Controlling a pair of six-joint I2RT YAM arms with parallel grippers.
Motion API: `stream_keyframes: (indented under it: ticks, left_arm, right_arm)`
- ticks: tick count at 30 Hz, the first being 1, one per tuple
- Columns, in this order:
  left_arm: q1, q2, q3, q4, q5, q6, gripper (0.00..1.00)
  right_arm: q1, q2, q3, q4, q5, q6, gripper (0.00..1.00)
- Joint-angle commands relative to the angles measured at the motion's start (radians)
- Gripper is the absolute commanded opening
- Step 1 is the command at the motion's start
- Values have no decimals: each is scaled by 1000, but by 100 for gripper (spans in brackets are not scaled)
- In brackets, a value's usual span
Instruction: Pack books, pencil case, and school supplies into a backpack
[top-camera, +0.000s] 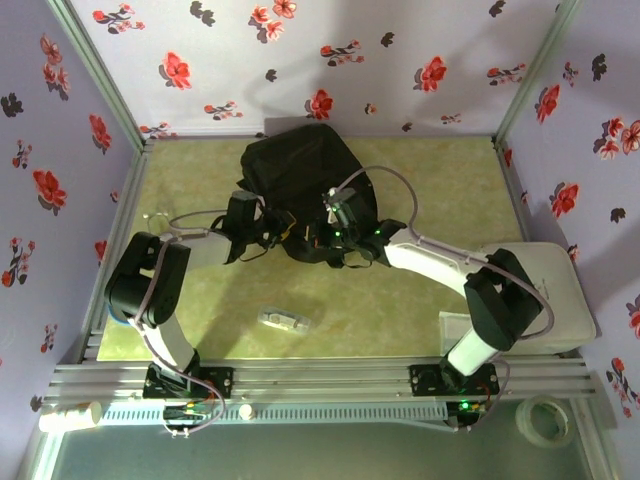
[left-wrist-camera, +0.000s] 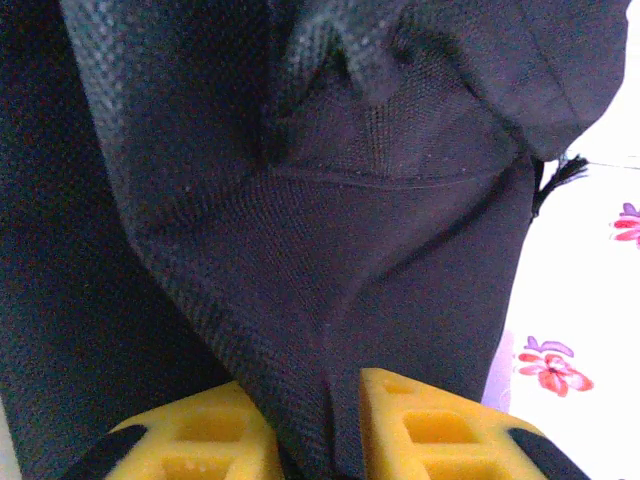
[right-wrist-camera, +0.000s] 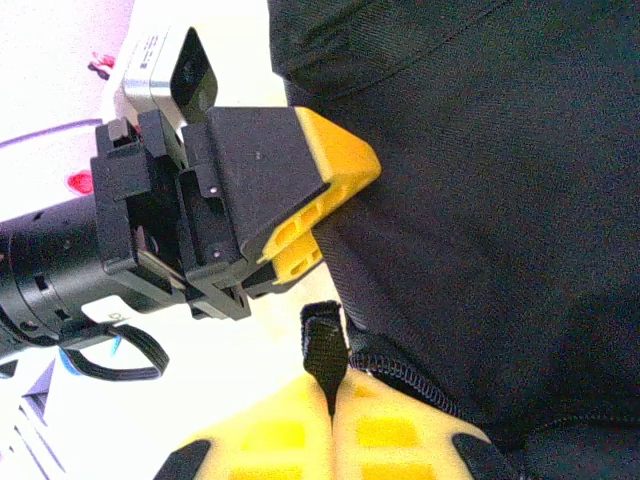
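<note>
Both jaws gripped cloth of the backpack (top-camera: 300, 172); a thin fold could slip out, letting it sag.

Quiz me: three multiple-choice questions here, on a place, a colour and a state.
1. Where is the small translucent whitish pencil case, relative to the large black fabric backpack? A. Nearer the arm bases, on the table. B. Inside it. C. Atop it.
2. What colour are the left end effector's fingers? A. Red. B. Yellow. C. Blue.
3. The right end effector is: A. wide open. B. holding a book. C. shut on a black strap tab.
Answers: A, it lies apart on the table; B, the wrist view shows yellow; C, the tab sits pinched in it.
</note>
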Motion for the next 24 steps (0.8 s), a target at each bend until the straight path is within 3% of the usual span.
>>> stream_keyframes:
  ticks: [1,8,14,18,21,24]
  left_arm:
    - [0,9,22,3,-19,14,16]
    - [3,8,27,-43,-31,48,2]
    - [2,11,44,-103,-54,85,0]
    - [4,14,58,-133,-58,101,0]
    - [6,15,64,-142,-56,112,0]
    - [4,16,68,-139,-34,120,0]
  right_arm:
    - [20,-45,37,-52,43,-35,0]
    - [43,-75,-39,-175,253,18,0]
    - [33,-71,-70,-303,430,131,0]
    - [31,-68,-65,-319,438,175,0]
    - [21,-81,-69,-257,350,141,0]
    - [-3,-143,-95,-186,305,115,21]
